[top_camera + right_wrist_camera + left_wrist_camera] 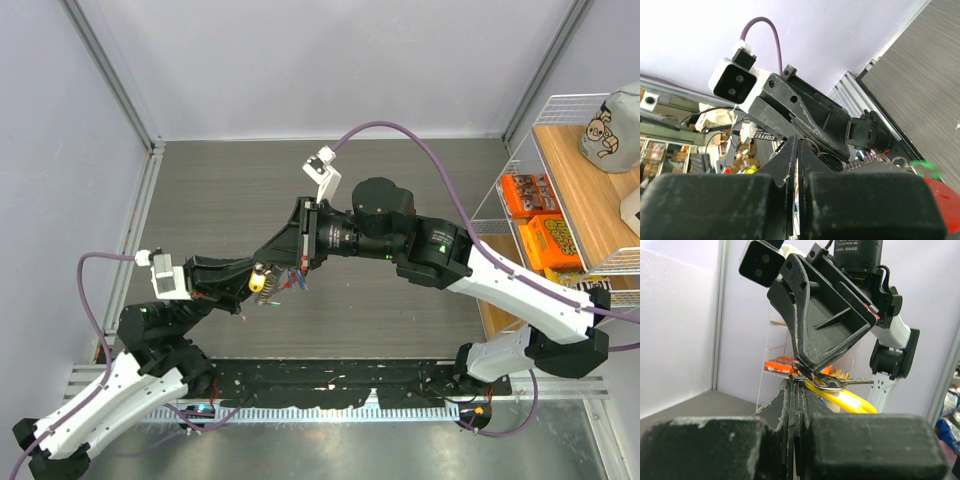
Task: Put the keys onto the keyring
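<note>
Left wrist view: thin metal keyring [796,371] sits where both tips meet.
Right gripper [804,367]: fingers together, pinching it from above.
Left gripper [796,385]: fingers together, just beneath.
Silver key [852,381], yellow plastic tag [850,401]: just right, blade pointing right.

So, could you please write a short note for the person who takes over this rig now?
Left hand: shut, and it appears to pinch the thin metal keyring from below, in the air.
Right hand: shut, and it appears to pinch the same ring from above.
Keys: a silver key with a yellow plastic tag hangs at the ring. Red and blue tags and a green tag hang beside the hands.
Done: the yellow-tagged key seems threaded.
Left: I cannot tell which other keys are on, so check before releasing.
</note>
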Robot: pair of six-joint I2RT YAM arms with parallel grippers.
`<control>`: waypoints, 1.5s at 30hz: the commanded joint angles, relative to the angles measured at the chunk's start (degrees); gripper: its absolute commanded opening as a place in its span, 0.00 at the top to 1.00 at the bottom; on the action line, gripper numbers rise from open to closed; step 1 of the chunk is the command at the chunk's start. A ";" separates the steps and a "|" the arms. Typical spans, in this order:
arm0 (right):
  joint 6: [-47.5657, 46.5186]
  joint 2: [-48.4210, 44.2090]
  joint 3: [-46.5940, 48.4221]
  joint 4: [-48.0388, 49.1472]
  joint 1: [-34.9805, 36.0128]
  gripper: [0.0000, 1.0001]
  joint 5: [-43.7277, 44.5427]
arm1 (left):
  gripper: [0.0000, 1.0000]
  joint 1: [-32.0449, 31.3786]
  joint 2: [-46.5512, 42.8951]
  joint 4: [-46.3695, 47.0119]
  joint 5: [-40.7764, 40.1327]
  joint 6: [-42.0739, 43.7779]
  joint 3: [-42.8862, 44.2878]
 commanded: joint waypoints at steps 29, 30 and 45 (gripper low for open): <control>-8.45 -12.48 -16.62 -1.90 -6.25 0.89 25.76 | 1.00 -0.75 -1.24 18.04 2.11 -11.65 -14.94; -10.64 -13.63 -18.29 -2.35 -6.34 0.83 26.55 | 1.00 -0.75 -1.24 17.34 2.11 -11.48 -14.68; -27.52 -29.81 -37.38 -5.78 -9.15 0.43 25.51 | 1.00 -0.75 -4.67 -17.18 -12.91 -4.62 -2.21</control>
